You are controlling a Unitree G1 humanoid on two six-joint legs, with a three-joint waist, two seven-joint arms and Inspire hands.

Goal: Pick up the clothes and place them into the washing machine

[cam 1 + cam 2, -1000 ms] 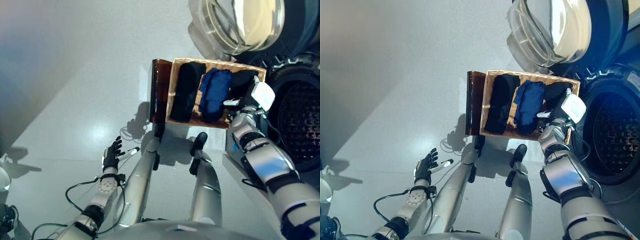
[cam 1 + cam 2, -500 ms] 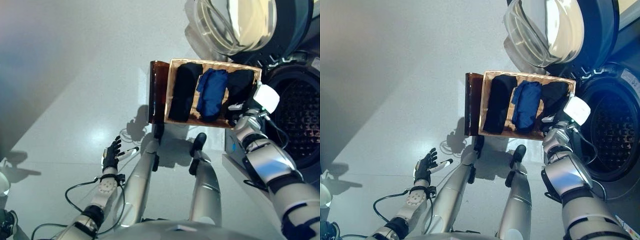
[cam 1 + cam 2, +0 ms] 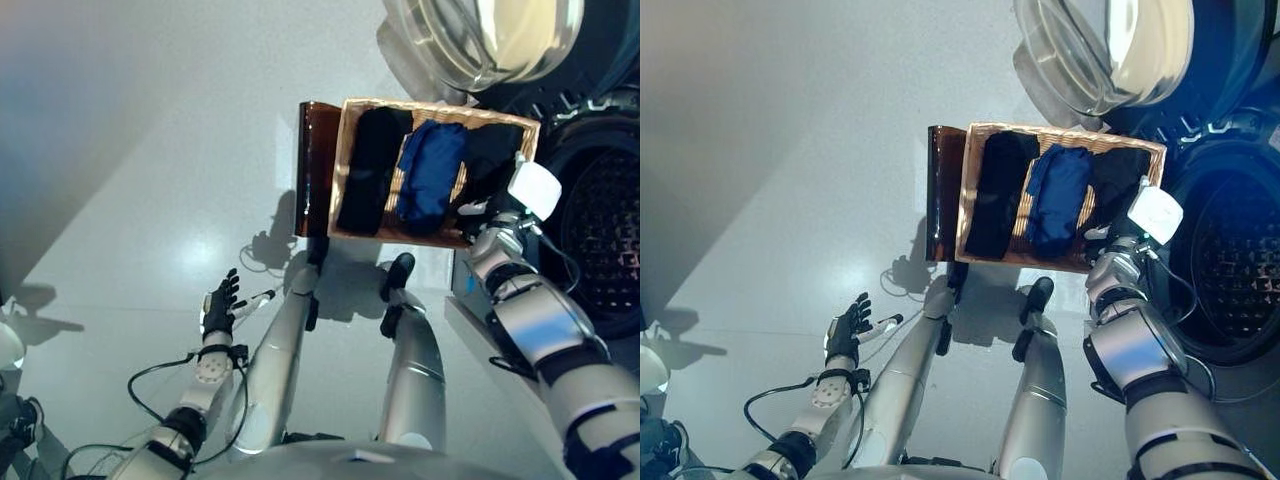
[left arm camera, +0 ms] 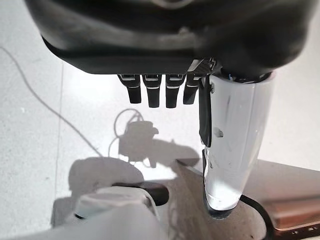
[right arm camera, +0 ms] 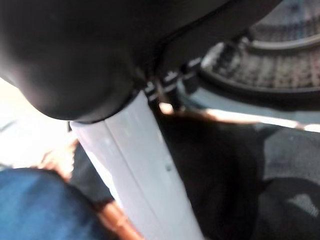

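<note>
Clothes: three folded pieces lie side by side in the wicker basket (image 3: 338, 160) on a brown stand: a black garment (image 3: 368, 170) along its left edge, a blue garment (image 3: 430, 172) in the middle, a second black garment (image 3: 492, 160) at its right edge, next to the washing machine (image 3: 600, 230).
Right hand: the right hand (image 3: 472, 208) is at the basket's near right corner, low over the right-edge black piece; its wrist view shows the white-covered thumb (image 5: 135, 165) against that dark cloth, with blue cloth to one side. The fingers are out of sight, so whether they have closed on anything I cannot tell.
Left hand: the left hand (image 3: 222, 303) hangs over bare floor, well apart from the basket, fingers straight and relaxed, holding nothing.
Change: over the last second the whole view has shifted, so the camera moved; the three pieces lie as before and the right hand has stayed at the same corner.
Meaning: no garment has left the basket yet; the pickup looks to be still in the reaching or grasping step.
Machine: the door (image 3: 480, 40) stands open and the drum (image 3: 1230, 270) is exposed.
Writing: none legible anywhere.
</note>
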